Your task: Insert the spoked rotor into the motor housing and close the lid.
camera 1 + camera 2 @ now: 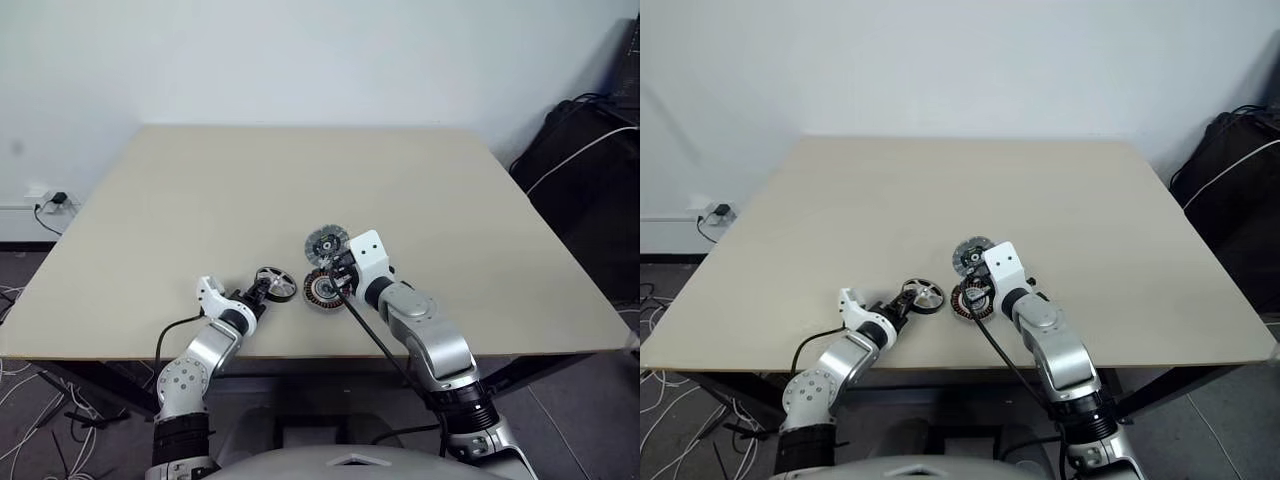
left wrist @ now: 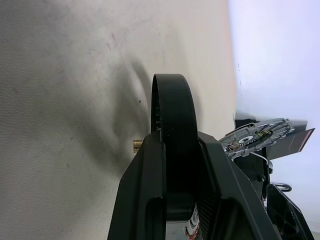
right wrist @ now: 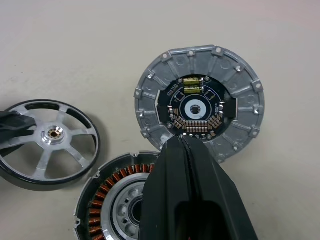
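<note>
The spoked rotor (image 3: 52,132), a dark-rimmed wheel with silver spokes, is held up off the table near its front edge. My left gripper (image 1: 262,290) is shut on its rim (image 2: 172,100), one finger on each side. Just right of it sits the motor housing (image 3: 115,197) with its ring of copper windings. The lid (image 3: 240,100), a ribbed grey disc with a small circuit board and a bluish hub, lies flat just behind the housing. My right gripper (image 3: 182,142) is shut with nothing between its fingers. Its tips stand over the housing's far edge, next to the lid.
The beige table (image 1: 300,180) stretches bare behind the three parts. A black bag with cables (image 1: 590,150) sits off the table's right side, and a wall socket (image 1: 50,200) is at the left. The front edge is close under both arms.
</note>
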You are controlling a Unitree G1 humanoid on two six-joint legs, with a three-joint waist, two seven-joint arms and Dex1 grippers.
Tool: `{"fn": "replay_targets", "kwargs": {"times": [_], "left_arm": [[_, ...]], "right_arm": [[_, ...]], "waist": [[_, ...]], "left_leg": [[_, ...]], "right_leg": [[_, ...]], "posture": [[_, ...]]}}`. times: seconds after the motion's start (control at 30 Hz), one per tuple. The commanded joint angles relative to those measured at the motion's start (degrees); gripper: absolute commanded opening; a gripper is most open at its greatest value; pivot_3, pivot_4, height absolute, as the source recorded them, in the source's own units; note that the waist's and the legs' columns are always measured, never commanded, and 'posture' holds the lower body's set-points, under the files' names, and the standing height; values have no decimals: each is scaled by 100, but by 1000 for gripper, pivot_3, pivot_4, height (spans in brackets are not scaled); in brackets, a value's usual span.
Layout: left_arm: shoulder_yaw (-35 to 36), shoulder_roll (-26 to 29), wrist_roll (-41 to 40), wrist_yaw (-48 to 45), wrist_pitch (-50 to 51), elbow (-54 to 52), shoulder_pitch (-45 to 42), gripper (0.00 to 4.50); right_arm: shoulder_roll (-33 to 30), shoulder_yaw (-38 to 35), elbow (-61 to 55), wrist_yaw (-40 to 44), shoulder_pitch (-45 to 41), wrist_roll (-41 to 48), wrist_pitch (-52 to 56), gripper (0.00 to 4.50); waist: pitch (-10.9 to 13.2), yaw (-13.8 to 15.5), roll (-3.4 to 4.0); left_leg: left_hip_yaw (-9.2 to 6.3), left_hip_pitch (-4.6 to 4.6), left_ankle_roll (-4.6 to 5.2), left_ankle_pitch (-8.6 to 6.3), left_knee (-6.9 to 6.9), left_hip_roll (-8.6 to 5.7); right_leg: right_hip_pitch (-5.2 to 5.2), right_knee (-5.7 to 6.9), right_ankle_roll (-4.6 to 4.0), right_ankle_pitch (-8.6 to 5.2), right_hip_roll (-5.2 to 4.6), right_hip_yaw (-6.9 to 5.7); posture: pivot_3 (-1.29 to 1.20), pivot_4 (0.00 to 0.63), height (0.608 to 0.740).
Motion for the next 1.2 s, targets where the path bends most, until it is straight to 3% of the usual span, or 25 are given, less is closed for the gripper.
{"fn": "replay_targets", "kwargs": {"times": [0.03,0.27,0.47,0.73,1.2], "left_arm": [[54,-583,137,-279,-618,-626,295,427],[-231,-437,373,-1152,-1267,-1098,405,427],[-886,-290,249,-1988,-884,-1000,186,427],[-1305,-70,172,-2482,206,-115,-460,427],[-1157,-302,570,-2981,505,1294,-1031,427]], "right_arm": [[-8,-35,-243,-24,-58,-9,-54,0],[-76,-144,-199,4,-72,38,-66,0],[-210,-403,-264,22,1,141,-27,0],[-716,-603,-578,545,565,385,-379,0],[-1220,-585,-902,1174,1659,688,-554,0]], "waist": [[1,-37,-2],[3,30,-3],[3,30,-4],[4,16,-3],[6,37,-5]], "left_leg": [[1,0,0,0,-2,0],[6,-9,0,0,-14,-2],[8,-16,6,-4,-10,-8],[7,-18,9,-3,-4,-10],[4,-12,17,-9,11,-9]], "right_leg": [[-1,-1,-1,0,0,2],[-13,-7,-4,-1,-6,1],[-14,-14,-3,-2,-10,3],[-14,-13,10,-9,3,1],[-1,-8,38,-24,-6,3]], "posture": [[0,0,740],[0,0,740],[0,0,740],[0,0,740],[0,0,740]]}}
